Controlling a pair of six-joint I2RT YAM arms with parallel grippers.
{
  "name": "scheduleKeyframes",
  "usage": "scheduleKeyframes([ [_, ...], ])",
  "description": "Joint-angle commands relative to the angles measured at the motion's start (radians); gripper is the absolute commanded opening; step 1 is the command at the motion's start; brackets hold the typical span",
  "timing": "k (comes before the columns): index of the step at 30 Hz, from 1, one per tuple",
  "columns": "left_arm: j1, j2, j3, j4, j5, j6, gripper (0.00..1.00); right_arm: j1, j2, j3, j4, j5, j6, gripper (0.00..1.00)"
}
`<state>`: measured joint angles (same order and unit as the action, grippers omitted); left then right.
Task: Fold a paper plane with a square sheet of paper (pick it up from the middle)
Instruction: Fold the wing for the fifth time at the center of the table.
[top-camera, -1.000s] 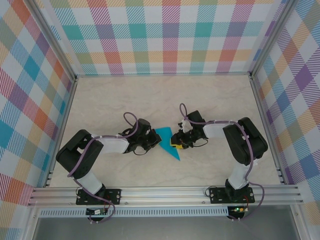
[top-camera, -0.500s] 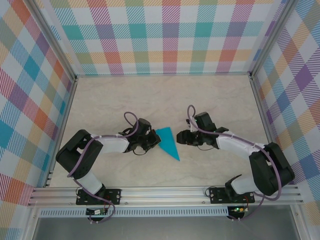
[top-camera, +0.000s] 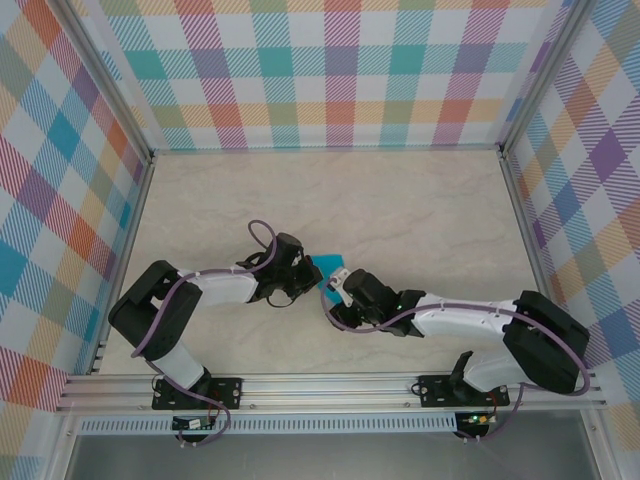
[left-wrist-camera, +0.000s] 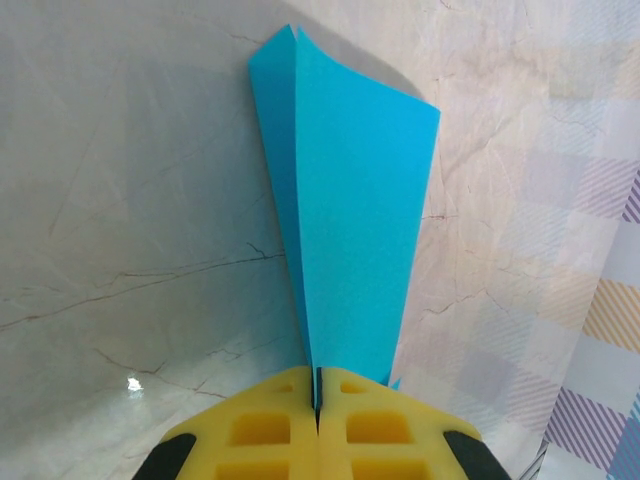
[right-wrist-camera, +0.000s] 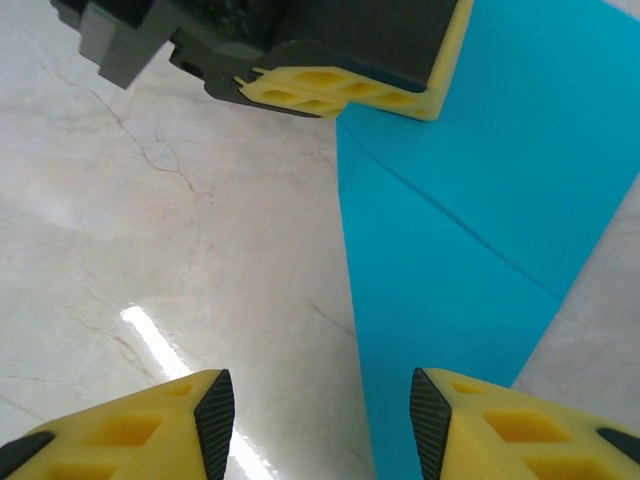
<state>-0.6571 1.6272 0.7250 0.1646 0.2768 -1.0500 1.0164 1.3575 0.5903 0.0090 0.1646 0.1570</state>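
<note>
The left gripper (left-wrist-camera: 317, 400) has its pads pressed together on the left side edge of the teal paper (left-wrist-camera: 350, 220), a folded wedge mid-table. The right gripper (right-wrist-camera: 315, 400) hangs over its near end with fingers spread — one above paper, one above bare table (right-wrist-camera: 150, 250). Closing there could catch a single edge and skew the layers — or pull the side edge from the left pinch.

Teal-blue paper plane (left-wrist-camera: 350, 220) — pastel plaid walls (top-camera: 340, 70) — marbled cream table (top-camera: 400, 200)

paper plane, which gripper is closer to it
Left. The left gripper is shut on the paper plane's left side edge, pinching it; the right gripper hangs open at its long edge, not gripping it.
</note>
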Motion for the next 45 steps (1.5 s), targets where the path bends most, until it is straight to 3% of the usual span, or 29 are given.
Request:
scheduleKeyframes([
  [1, 0.016, -0.021, 0.026, -0.023, 0.007, 0.02, 0.01, 0.018, 0.031, -0.011, 0.093, 0.108, -0.106, 0.52],
  [14, 0.016, -0.021, 0.023, -0.018, 0.01, 0.019, 0.01, 0.07, 0.178, 0.047, 0.105, 0.244, -0.106, 0.47],
  [28, 0.016, -0.021, 0.022, -0.021, 0.013, 0.02, 0.01, 0.07, 0.201, 0.06, 0.074, 0.247, -0.085, 0.32],
  [39, 0.016, -0.03, 0.019, -0.03, 0.005, 0.012, 0.03, 0.07, 0.204, 0.064, 0.057, 0.256, -0.074, 0.14],
  [42, 0.016, -0.039, 0.017, -0.04, -0.002, 0.006, 0.08, 0.07, 0.203, 0.068, 0.049, 0.256, -0.074, 0.09],
  [45, 0.016, -0.058, 0.019, -0.071, -0.024, 0.002, 0.19, 0.069, 0.195, 0.068, 0.048, 0.253, -0.074, 0.05],
])
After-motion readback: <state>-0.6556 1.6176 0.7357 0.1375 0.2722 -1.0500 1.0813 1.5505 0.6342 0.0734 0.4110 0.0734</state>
